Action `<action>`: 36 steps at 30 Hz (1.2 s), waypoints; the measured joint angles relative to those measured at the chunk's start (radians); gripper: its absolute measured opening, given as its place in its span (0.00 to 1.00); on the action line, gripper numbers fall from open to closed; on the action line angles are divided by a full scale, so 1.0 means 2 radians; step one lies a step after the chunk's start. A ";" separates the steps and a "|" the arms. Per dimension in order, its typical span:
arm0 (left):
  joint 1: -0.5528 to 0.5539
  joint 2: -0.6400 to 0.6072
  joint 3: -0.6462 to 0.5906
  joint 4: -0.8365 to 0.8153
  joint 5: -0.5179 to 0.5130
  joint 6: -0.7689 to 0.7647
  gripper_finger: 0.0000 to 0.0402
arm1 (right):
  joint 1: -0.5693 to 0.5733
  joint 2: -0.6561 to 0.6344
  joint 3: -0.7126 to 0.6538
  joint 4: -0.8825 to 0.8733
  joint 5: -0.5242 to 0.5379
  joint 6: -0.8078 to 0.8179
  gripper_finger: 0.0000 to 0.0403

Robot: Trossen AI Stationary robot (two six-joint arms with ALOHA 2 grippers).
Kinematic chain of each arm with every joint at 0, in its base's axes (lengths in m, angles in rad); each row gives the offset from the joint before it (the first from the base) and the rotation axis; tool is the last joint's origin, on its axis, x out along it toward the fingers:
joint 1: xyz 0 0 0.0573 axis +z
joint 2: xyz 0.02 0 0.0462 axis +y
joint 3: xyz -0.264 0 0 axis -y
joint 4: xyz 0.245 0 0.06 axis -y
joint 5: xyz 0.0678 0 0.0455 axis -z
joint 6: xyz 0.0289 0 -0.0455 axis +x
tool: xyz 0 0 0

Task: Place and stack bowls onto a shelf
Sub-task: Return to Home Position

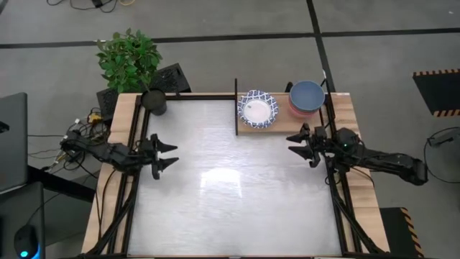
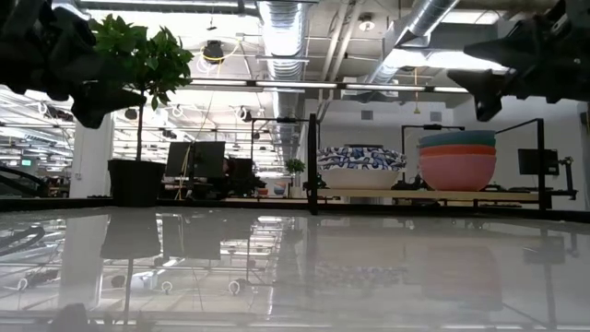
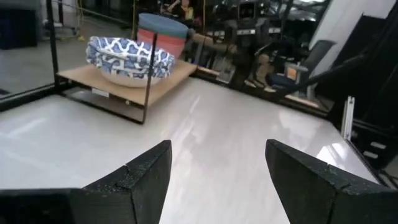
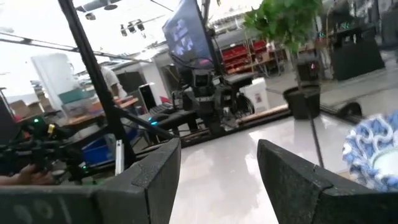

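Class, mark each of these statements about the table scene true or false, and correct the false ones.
1. The patterned bowls and the coloured stack both stand on the shelf. True.
2. The top of the coloured stack is red. False: it is blue.
3. The left gripper holds a bowl. False: its jaws are open and empty, above the table.
4. The right gripper has its jaws open and holds nothing. True.
5. The potted plant stands on the shelf. False: it stands at the table's far corner on the left arm's side, apart from the shelf.
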 joint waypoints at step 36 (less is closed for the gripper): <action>0.000 0.001 -0.002 0.000 -0.018 -0.018 0.61 | 0.010 0.001 -0.001 -0.152 0.000 -0.037 0.59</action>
